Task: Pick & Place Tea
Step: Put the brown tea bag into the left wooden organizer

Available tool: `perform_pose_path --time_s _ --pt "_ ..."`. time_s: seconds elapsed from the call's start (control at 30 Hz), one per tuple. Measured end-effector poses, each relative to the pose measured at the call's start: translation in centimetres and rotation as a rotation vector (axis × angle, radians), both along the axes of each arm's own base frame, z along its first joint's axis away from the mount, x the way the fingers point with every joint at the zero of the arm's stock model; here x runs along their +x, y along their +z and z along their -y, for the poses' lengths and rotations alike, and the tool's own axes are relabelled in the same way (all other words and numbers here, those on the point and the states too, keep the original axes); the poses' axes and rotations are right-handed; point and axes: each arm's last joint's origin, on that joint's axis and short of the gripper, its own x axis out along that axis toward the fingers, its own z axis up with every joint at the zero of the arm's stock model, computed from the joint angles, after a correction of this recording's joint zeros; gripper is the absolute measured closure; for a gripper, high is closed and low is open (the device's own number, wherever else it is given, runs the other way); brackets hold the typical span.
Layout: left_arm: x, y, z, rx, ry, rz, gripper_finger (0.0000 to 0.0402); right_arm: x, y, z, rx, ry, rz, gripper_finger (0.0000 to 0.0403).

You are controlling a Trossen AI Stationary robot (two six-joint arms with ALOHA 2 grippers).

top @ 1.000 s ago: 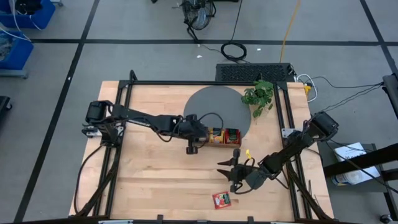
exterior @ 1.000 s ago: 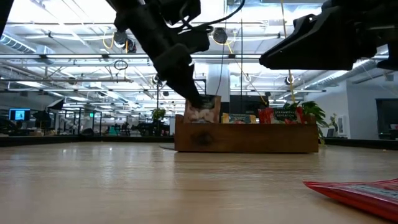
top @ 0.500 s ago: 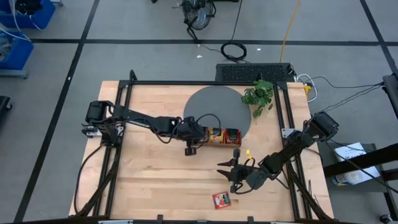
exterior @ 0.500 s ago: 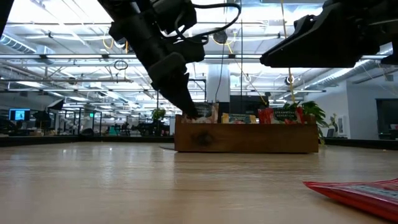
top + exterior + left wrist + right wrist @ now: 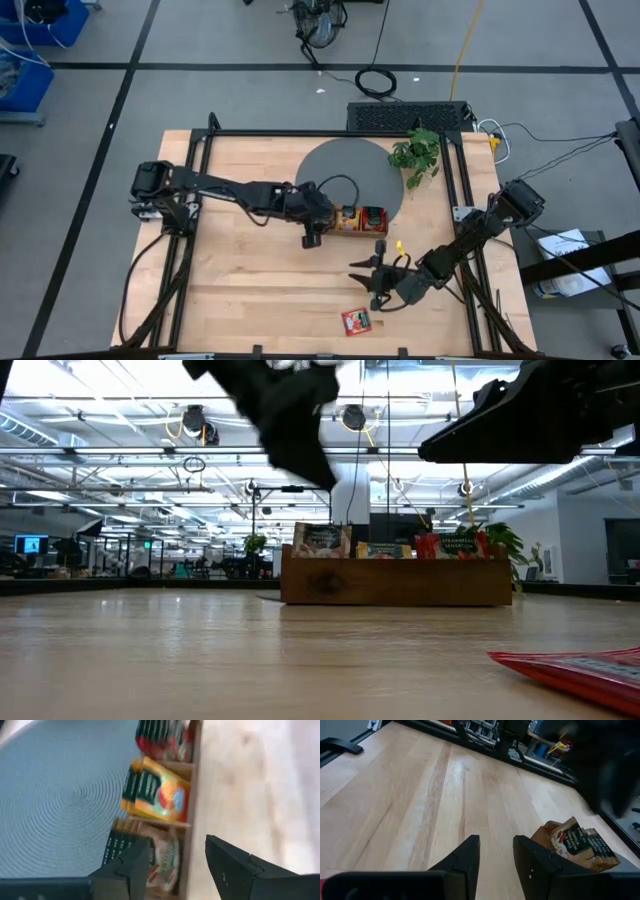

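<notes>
A wooden tray point(image 5: 360, 218) stands at the edge of a round grey mat point(image 5: 345, 170), with tea sachets upright in its slots: beige-green point(image 5: 322, 540), orange-yellow point(image 5: 160, 795) and red point(image 5: 165, 740). My left gripper point(image 5: 312, 238) hangs open above the tray's left end, over the beige-green sachets point(image 5: 165, 862), touching nothing. One red sachet point(image 5: 356, 320) lies flat on the table near the front edge. My right gripper point(image 5: 372, 280) hovers open just behind it, with nothing between its fingers point(image 5: 465, 857).
A small green plant point(image 5: 415, 152) stands at the mat's far right. A black frame point(image 5: 300, 133) runs round the table top. Bare wood lies left and in front of the tray point(image 5: 397, 582).
My left gripper lowered a beige-green sachet into the tray's left slot, let go of it and rose clear above the tray. The sachet now stands in the slot with the others. My right gripper has kept still.
</notes>
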Motion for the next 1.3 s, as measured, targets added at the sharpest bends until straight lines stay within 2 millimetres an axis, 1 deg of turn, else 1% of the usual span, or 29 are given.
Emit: perform_pose_path --time_s 0.07,0.13,0.23,0.3,0.37,0.4,0.43,0.53,0.67,0.83,0.97,1.13,1.23,1.3 --pt "0.3 0.9 0.6 0.011 0.026 0.08 0.0213 0.0 0.0 0.0 -0.001 0.002 -0.001 0.0298" --pt "0.4 1.6 1.2 0.066 0.091 0.134 0.0226 0.0 0.0 -0.1 -0.002 0.004 0.001 0.0298" --pt "0.2 1.7 1.9 0.152 0.238 0.168 0.0265 0.0 0.0 -0.1 -0.001 0.003 0.001 0.0298" --pt "0.1 1.1 2.7 0.21 0.312 0.173 0.0308 0.0 0.0 -0.1 -0.001 0.003 0.001 0.0298" --pt "0.0 0.0 4.0 0.269 0.365 0.176 0.036 0.0 0.0 -0.1 0.0 0.003 0.002 0.0298" --pt "0.0 -0.6 4.6 0.296 0.374 0.177 0.038 0.0 0.0 -0.1 0.0 0.004 0.003 0.0298" --pt "0.0 -1.2 5.2 0.318 0.374 0.174 0.0389 0.0 0.1 -0.1 0.002 0.003 0.004 0.0298" --pt "0.5 -2.7 6.1 0.342 0.365 0.159 0.0388 0.0 0.1 -0.1 0.003 0.003 0.005 0.0298" --pt "0.6 -4.3 6.0 0.394 0.416 0.123 0.0397 0.0 0.1 -0.1 0.012 0.002 0.01 0.0298" --pt "0.6 -5.1 5.1 0.391 0.452 0.078 0.0394 0.0 0.1 -0.1 0.013 0.002 0.012 0.0298" --pt "0.4 -5.3 4.5 0.393 0.476 0.052 0.0397 0.0 0.1 -0.1 0.01 0.002 0.009 0.0298" --pt "0.5 -5.4 4.3 0.355 0.45 0.032 0.0395 0.0 0.1 -0.1 0.009 0.002 0.006 0.0298" --pt "0.5 -6.3 4.4 0.356 0.445 0.023 0.0397 0.0 0.1 -0.1 0.009 0.002 0.006 0.0298" --pt "0.1 -7.1 4.6 0.366 0.438 0.008 0.0394 0.0 0.1 -0.1 0.009 0.001 0.006 0.0298"
